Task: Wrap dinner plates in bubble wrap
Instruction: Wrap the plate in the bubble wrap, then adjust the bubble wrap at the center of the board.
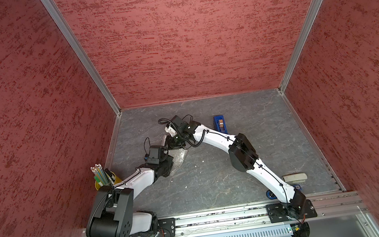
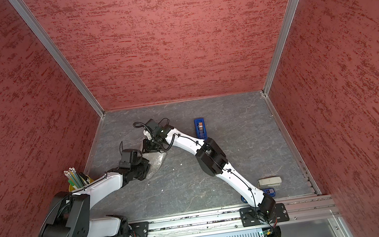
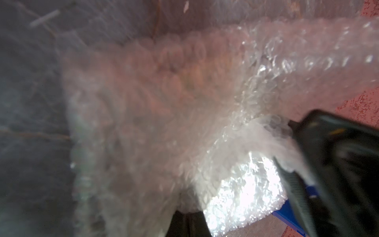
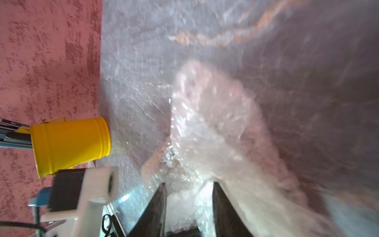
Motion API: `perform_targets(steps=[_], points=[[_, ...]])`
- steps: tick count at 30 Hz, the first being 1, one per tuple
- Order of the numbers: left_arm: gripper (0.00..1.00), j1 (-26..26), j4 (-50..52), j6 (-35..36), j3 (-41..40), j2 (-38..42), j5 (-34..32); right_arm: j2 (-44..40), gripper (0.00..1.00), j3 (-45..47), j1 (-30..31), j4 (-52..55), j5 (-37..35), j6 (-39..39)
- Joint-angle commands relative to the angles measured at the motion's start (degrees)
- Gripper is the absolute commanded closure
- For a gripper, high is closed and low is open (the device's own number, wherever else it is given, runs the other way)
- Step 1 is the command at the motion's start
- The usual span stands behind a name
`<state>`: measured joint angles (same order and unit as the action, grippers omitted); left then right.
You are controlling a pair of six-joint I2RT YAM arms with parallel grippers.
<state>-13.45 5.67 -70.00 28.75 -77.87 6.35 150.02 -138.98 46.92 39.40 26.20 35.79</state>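
Bubble wrap [image 3: 164,123] fills my left wrist camera almost to the lens, crumpled, whitish and blurred, and it crowds the right wrist camera too. In both top views only a patch of the bubble wrap [image 1: 179,160] shows, lying on the table [image 1: 217,178] left of the middle, between the two wrists and mostly hidden under them. I cannot make out the plate; a warm tinge shows through the plastic in the left wrist view, too blurred for me to name.

My left gripper [image 3: 187,219] has its fingers pressed together, and the wrap bunches down into them, so I read it as pinching the sheet. My right gripper [image 4: 189,184] stands just beyond it on the far side, its two dark fingers [image 4: 159,207] spread with a fold of wrap lying in the gap; whether they press on it I cannot tell.

Outward from there: a yellow pencil cup [image 4: 69,143] full of pencils stands at the left edge of the table, against the red wall [image 1: 20,122], near the left arm's elbow. A blue tape dispenser [image 1: 220,124] sits to the right of the right wrist, toward the far side, just beside the forearm. A pale stapler [image 1: 295,177] lies at the near right, beside the right arm's lower link, well apart from the wrap
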Motion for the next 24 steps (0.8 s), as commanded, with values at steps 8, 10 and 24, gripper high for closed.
perform_targets(steps=[8, 10, 24], points=[[1.00, 1.30, 6.58, 5.94, -0.35, -0.64, 1.95, 0.96, 0.59, -3.31, -1.30, -4.73, -2.55, -3.88], [1.00, 1.74, 7.30, 6.74, 0.44, -0.92, 2.23, 2.91, 0.61, -4.41, -1.49, -4.52, -2.85, -3.97], [1.00, 3.70, 11.62, 10.98, 3.96, -2.48, 2.21, -10.79, 0.80, 23.64, -3.15, -13.60, -10.82, 4.02]])
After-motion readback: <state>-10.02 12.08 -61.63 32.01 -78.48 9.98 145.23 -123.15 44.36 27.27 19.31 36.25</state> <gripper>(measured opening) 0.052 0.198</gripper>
